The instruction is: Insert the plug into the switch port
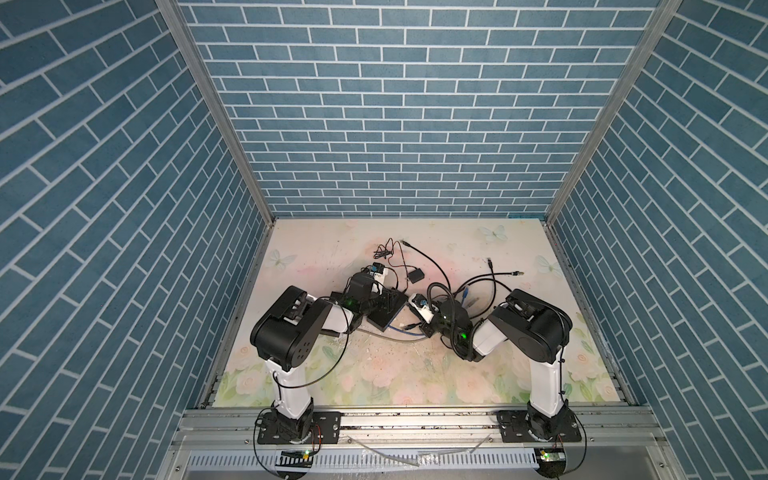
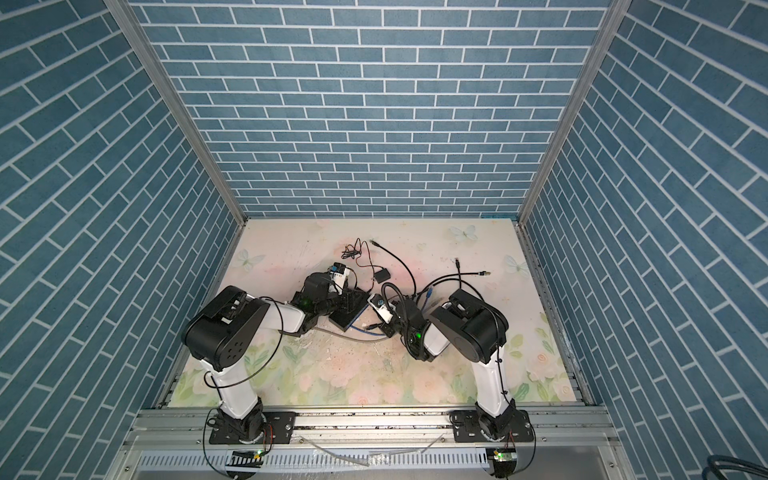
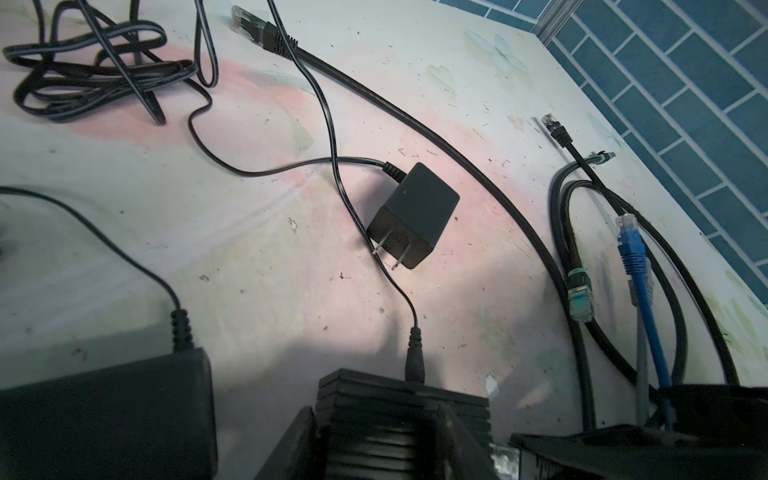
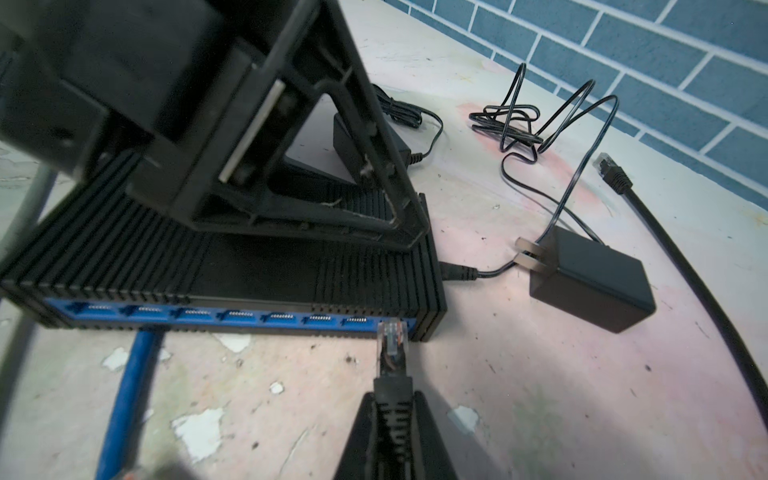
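**Blue-brick cell, floral table: plug at the mouth of the switch**

Blue brick-patterned walls (image 1: 395, 124) close in a floral table (image 1: 415, 382) in both top views. Both arms bend toward the middle of it, where the black switch (image 1: 384, 318) lies flat. The left arm (image 1: 291, 324) comes down over the top of the switch. The right arm (image 1: 528, 328) reaches in toward its front edge. Loose cables and a black power adapter (image 1: 416, 275) lie on the table behind them.

From the left wrist, the ribbed top of the switch (image 3: 399, 399) shows between the left jaws, which stand apart. A barrel connector (image 3: 415, 357) sits in the end of the switch. Its thin cord runs past the adapter (image 3: 415, 216), which lies on its side with its prongs bare. Beyond it lie a flat black network cable (image 3: 415, 120) and a bunch of spare leads, one of them with a blue boot (image 3: 631, 249).

From the right wrist, the right jaws are clamped on the black boot of the plug (image 4: 392, 336). The clear tip of the plug is at the mouth of the end port in the blue port strip (image 4: 232, 318), on the barrel-connector side. Whether it has entered the port cannot be told. The left jaws rest on the top of the switch (image 4: 257, 266), not around its sides. A blue cable (image 4: 129, 395) runs out from under the front of the switch.
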`<state>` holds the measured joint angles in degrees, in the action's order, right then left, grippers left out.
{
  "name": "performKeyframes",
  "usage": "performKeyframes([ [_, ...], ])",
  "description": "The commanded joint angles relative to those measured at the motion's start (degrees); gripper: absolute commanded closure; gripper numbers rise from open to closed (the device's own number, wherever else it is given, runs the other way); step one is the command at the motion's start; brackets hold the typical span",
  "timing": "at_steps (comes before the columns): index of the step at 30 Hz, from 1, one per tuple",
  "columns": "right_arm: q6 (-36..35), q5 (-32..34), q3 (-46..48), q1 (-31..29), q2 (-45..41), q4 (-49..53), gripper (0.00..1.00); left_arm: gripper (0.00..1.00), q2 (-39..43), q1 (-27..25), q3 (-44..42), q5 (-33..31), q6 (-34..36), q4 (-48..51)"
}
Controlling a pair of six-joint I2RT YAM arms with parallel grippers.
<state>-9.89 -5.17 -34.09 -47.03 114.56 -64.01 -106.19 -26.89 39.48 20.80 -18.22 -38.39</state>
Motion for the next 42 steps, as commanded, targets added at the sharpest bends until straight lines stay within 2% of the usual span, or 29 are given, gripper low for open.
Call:
performKeyframes([
  [1,0.24,-7.7,-7.4,-4.39,2.49,0.01,1.0,0.54,-4.5,-4.7,-2.23,21.01,0.2,8.27],
  [11,-1.81,-10.65,-11.04,-5.14,4.75,1.16,1.0,0.56,-7.01,-5.74,-2.98,26.35,2.0,8.2],
  [20,-6.09,-18.85,-11.45,-5.19,4.96,-1.75,1.0,0.56,-7.42,-9.01,0.03,30.84,8.68,14.87],
  [28,-6.15,-17.16,-12.45,-5.45,6.27,-3.27,1.0,0.56,-7.88,-11.39,-0.8,34.21,8.1,13.42],
  [35,-6.54,-18.38,-14.8,-5.56,6.89,-2.01,1.0,0.56,-8.98,-13.61,0.15,35.92,7.61,13.75],
  [42,-6.18,-18.33,-18.07,-6.65,7.22,4.9,1.0,0.56,-10.16,-13.89,-0.91,37.31,4.03,7.98],
])
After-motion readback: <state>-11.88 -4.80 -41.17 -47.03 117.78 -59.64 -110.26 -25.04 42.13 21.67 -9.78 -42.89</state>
